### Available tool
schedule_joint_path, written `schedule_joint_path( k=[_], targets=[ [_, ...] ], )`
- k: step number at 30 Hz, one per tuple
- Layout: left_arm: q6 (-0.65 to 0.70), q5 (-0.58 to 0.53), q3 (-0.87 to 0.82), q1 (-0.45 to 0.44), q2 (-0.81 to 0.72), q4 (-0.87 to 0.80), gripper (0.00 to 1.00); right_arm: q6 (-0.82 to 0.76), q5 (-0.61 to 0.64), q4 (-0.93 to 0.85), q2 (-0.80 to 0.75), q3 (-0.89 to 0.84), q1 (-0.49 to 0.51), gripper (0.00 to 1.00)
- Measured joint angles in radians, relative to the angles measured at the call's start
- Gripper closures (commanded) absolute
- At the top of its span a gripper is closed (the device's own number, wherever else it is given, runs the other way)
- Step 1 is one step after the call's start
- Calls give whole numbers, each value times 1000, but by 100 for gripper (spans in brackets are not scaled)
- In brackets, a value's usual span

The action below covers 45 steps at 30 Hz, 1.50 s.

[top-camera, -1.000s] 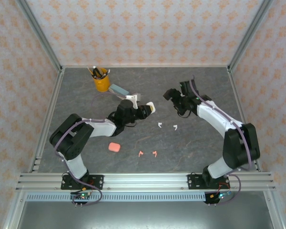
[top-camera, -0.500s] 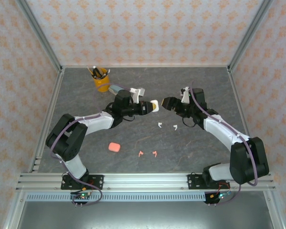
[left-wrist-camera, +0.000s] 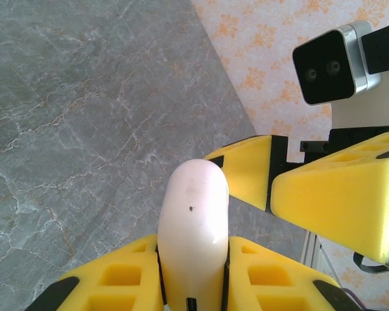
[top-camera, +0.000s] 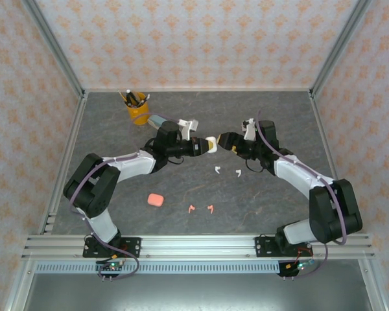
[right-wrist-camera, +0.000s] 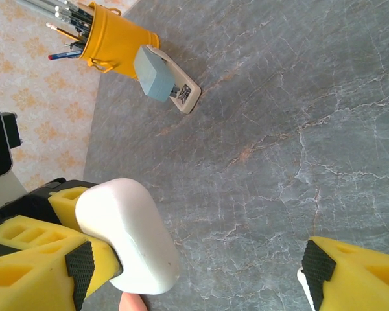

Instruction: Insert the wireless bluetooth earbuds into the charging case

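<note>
My left gripper [top-camera: 203, 145] is shut on a white charging case [top-camera: 210, 143], held above the table's middle; its rounded end sticks out of the yellow fingers [left-wrist-camera: 117, 278], and I cannot see whether its lid is open. My right gripper [top-camera: 226, 140] faces it, open. In the right wrist view the white case [right-wrist-camera: 126, 236] lies beside one right finger, with the other finger [right-wrist-camera: 350, 278] far off. Two white earbuds [top-camera: 217, 170] [top-camera: 238, 172] lie just below the grippers. Two salmon-pink earbuds [top-camera: 191, 208] [top-camera: 211, 208] lie nearer the front.
A pink case [top-camera: 155, 200] lies on the table at the front left. A yellow pen cup [top-camera: 138, 111] and a blue-grey stapler [right-wrist-camera: 157, 76] stand at the back left. Patterned walls enclose the table on three sides.
The left gripper has raised the white case a little. The right gripper has swung left and come up to the case, its jaws still wide.
</note>
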Motion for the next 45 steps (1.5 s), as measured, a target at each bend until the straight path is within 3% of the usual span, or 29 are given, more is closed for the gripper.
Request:
schedule_joint_path(
  k=[16, 24, 32, 38, 45],
  targets=[
    [0, -21, 14, 3, 17, -26, 100, 8, 0, 8, 103, 29, 28, 22],
    [0, -4, 14, -1, 5, -40, 100, 34, 45, 20, 174, 30, -25, 24],
    [0, -3, 13, -6, -13, -31, 100, 79, 49, 24, 135, 13, -29, 25],
    [-51, -70, -41, -5, -15, 76, 100, 270, 61, 126, 24, -68, -29, 24],
    [-191, -168, -90, 9, -14, 280, 100, 624, 113, 345, 43, -150, -26, 23]
  ],
)
